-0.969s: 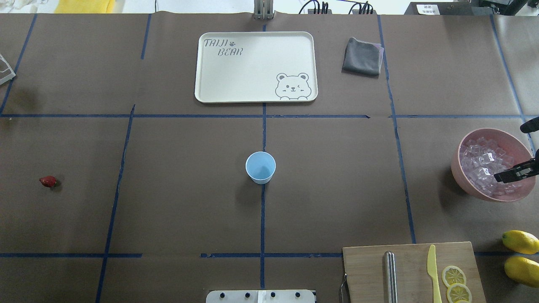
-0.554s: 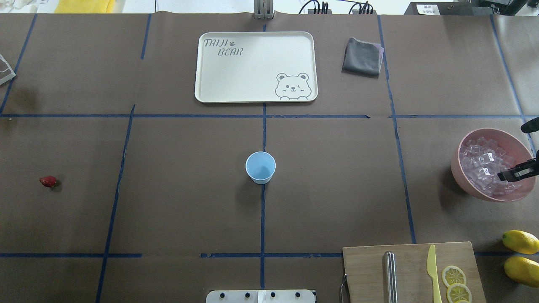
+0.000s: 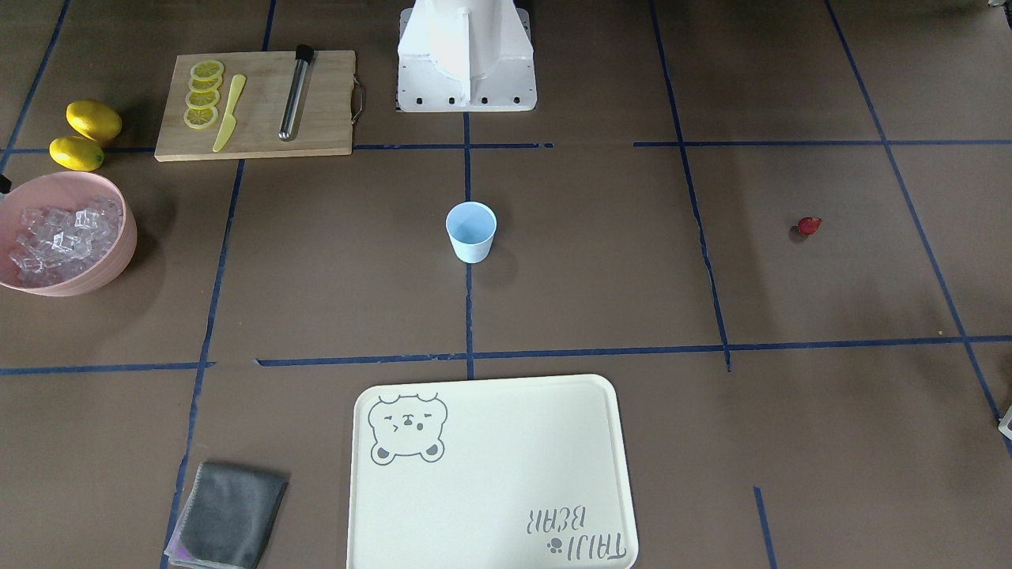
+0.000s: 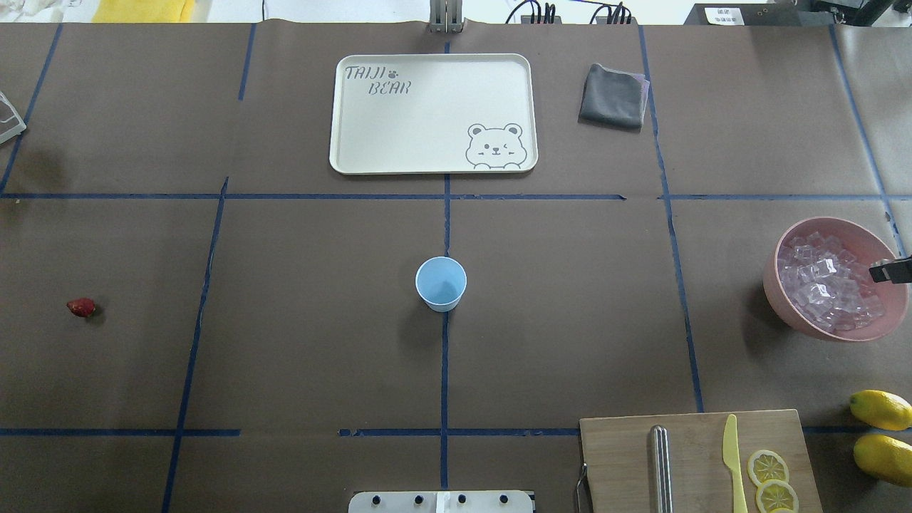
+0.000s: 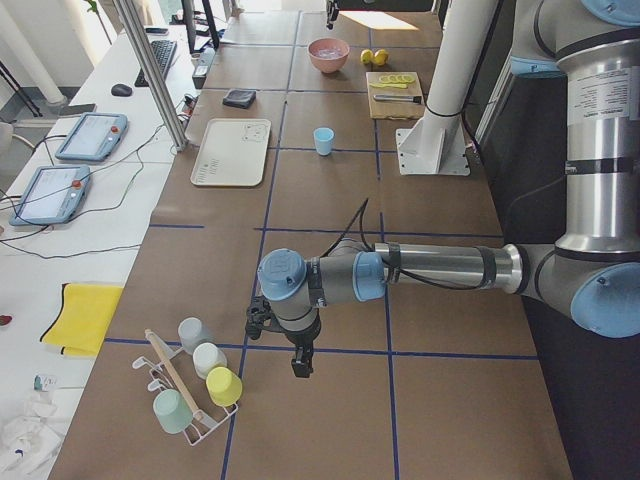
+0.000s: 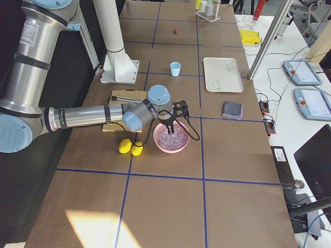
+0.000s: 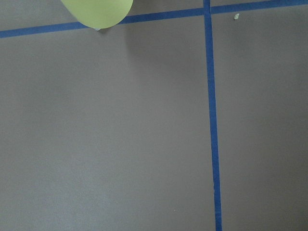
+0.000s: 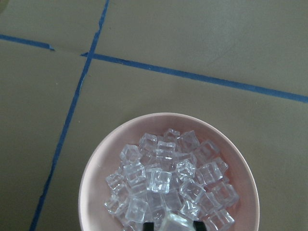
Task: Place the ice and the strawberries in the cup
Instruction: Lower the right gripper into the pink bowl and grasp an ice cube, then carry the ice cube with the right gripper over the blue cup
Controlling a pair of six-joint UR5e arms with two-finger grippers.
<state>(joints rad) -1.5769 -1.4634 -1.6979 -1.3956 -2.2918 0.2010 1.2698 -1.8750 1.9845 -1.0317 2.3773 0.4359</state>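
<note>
The light blue cup (image 4: pixel 441 283) stands upright and empty at the table's middle; it also shows in the front view (image 3: pixel 471 231). The ice (image 4: pixel 819 285) fills a pink bowl (image 4: pixel 775 303) at the right edge. One dark red strawberry (image 4: pixel 81 307) lies alone far left. My right gripper (image 4: pixel 892 272) hangs over the bowl, mostly out of frame. In the right wrist view my right gripper (image 8: pixel 172 224) is shut on an ice cube above the pile (image 8: pixel 163 178). My left gripper (image 5: pixel 300 365) shows only in the exterior left view, far from the cup; I cannot tell its state.
A cream tray (image 4: pixel 342 142) and a grey cloth (image 4: pixel 613 96) lie at the back. A cutting board (image 4: pixel 620 456) with a metal rod, yellow knife and lemon slices sits front right, with two lemons (image 4: pixel 880 408) beside it. A cup rack (image 5: pixel 190 400) stands near my left gripper.
My right gripper has risen out of the ice, with little sideways movement, and is now mostly out of the overhead view. Cup and strawberry have not moved.
</note>
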